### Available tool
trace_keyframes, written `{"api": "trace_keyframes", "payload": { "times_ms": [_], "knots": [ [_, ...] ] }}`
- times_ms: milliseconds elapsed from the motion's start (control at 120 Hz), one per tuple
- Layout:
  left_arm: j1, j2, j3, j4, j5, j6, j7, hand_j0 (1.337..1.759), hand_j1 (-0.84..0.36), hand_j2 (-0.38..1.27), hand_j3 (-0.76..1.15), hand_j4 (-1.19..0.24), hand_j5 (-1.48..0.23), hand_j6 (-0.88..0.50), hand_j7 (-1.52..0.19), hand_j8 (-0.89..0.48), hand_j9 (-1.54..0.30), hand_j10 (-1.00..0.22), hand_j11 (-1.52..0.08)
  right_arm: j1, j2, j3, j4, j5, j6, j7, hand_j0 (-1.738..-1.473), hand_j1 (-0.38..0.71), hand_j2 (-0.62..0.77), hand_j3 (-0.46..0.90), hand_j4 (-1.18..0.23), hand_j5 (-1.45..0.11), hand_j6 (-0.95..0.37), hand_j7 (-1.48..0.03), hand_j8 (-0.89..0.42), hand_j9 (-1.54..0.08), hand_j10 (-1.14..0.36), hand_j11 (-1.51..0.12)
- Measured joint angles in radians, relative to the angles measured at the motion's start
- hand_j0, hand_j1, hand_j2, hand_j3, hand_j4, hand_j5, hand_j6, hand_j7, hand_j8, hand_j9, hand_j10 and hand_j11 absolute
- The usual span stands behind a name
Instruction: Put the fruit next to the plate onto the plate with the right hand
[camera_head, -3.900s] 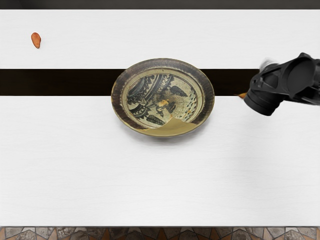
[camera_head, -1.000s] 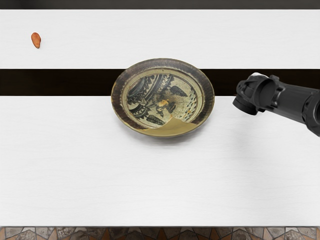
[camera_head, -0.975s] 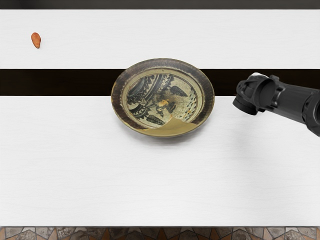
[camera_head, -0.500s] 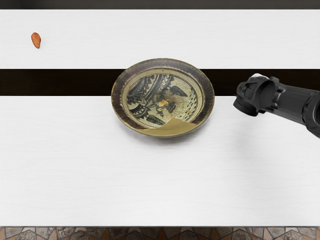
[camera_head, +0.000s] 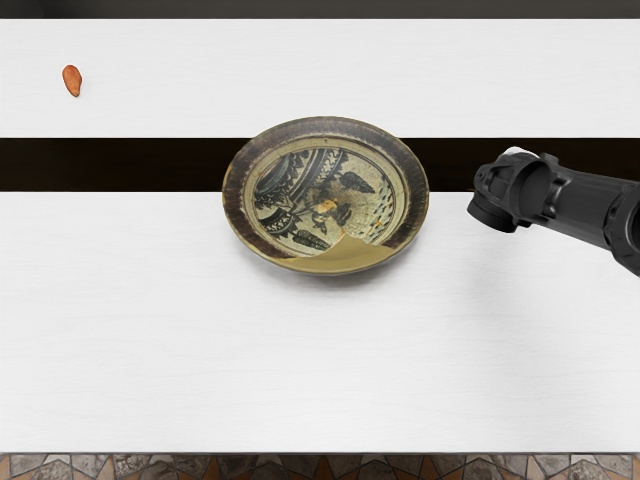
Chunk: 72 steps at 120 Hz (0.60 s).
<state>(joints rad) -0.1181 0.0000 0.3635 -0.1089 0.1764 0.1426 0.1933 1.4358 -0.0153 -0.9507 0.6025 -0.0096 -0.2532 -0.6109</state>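
The black right hand (camera_head: 505, 188) hovers just right of the round, patterned plate (camera_head: 233, 190); its grip cannot be told.

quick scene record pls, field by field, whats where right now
plate: patterned brown plate, mid-table, lying across the dark strip
table: white
right hand: just right of the plate, apart from it; arm enters from the right edge
right grasp: cannot tell, hand seen from behind
left arm: not in view
small orange object: far left, far from the plate
fruit on plate: none seen
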Motion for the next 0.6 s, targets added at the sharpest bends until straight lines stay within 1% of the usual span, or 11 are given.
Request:
{"api": "trace_keyframes", "payload": {
  "times_ms": [600],
  "knots": [
    [0.000, 0.000, 0.000, 0.000, 0.000, 0.000, 0.000, 1.658, 0.35, 0.00, 0.00, 0.00, 0.00, 0.00, 0.00, 0.00, 0.00, 0.00, 0.00, -0.001, 0.001, -0.002, -0.006, -0.003, 0.003, 0.000, -1.658, 0.19, -0.09, 0.00, -0.45, -0.58, -0.45, -0.58, -0.45, -0.58, -0.45, -0.58]
  ]
}}
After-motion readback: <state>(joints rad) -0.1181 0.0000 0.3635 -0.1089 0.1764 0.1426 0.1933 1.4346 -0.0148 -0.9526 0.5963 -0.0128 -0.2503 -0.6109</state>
